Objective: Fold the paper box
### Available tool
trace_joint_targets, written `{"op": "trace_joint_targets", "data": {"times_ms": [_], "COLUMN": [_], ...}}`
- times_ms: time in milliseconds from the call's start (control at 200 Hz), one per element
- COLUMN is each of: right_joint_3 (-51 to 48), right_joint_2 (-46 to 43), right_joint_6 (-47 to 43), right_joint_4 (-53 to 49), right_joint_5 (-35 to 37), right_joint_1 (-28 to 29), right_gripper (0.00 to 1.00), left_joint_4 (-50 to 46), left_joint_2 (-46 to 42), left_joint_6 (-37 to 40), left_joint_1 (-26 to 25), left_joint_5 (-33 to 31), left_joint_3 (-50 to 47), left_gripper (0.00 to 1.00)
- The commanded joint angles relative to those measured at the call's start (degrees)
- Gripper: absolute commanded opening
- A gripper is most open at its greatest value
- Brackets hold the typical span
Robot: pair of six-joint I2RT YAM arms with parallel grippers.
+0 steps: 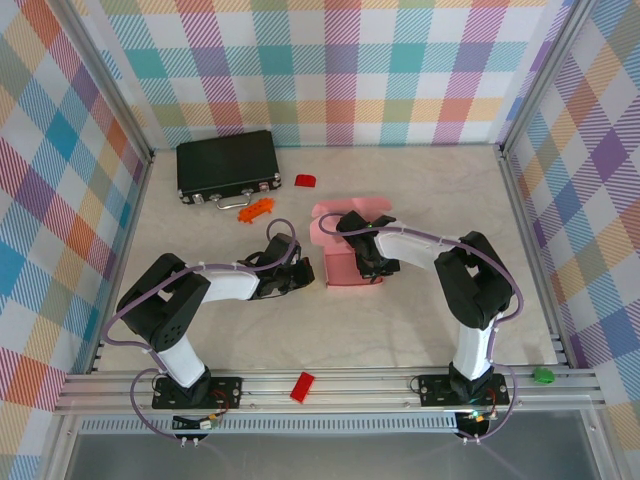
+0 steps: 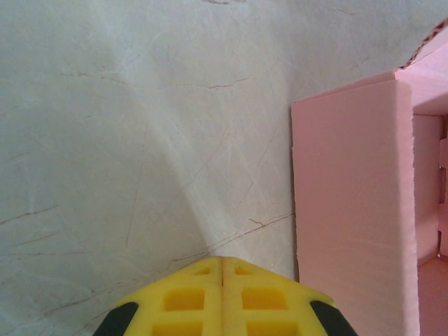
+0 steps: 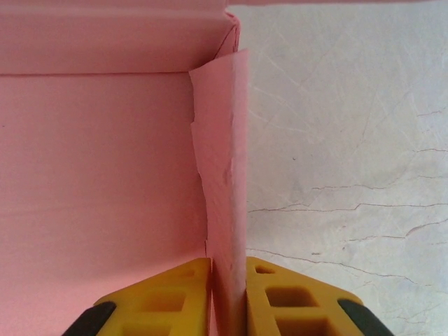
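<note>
The paper box (image 1: 348, 282) sits half-formed in the middle of the counter (image 1: 450, 220). My right claw (image 3: 229, 269) is nipped almost closed on one upright side wall, and my left claw (image 2: 222, 260) is fully closed on nothing, just beside the box's outer wall. I judge the card light, thin and easily creased, since the pinched edge looks ragged, so I'd hold it gently at walls and crease lines, never mid-panel. What I see of the box's inside holds nothing, and the black case (image 1: 228, 165) at the back is closed, its contents hidden.
</note>
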Motion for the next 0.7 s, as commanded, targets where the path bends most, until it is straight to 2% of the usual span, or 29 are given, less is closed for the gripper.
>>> {"op": "trace_joint_targets", "data": {"times_ms": [0,555,695], "right_joint_3": [-0.1,1.0,0.5], "right_joint_2": [-2.0,-4.3,-6.5], "right_joint_6": [1.1,1.3,1.5], "right_joint_4": [-1.9,-1.9,-1.0], "right_joint_5": [-0.9,-1.2,-1.4], "right_joint_1": [-0.1,-0.1,-0.1], "right_gripper": [0.2,0.32,0.35], "left_joint_4": [-2.2,-2.3,-4.6], "left_joint_2": [-0.2,-0.2,-1.3], "left_joint_6": [0.3,0.5,1.8], "left_joint_1": [-0.2,-0.3,-0.3], "left_joint_5": [0.1,0.4,-1.4], "left_joint_3": [0.8,1.1,2.1], "left_gripper": [0.0,0.0,0.0]}}
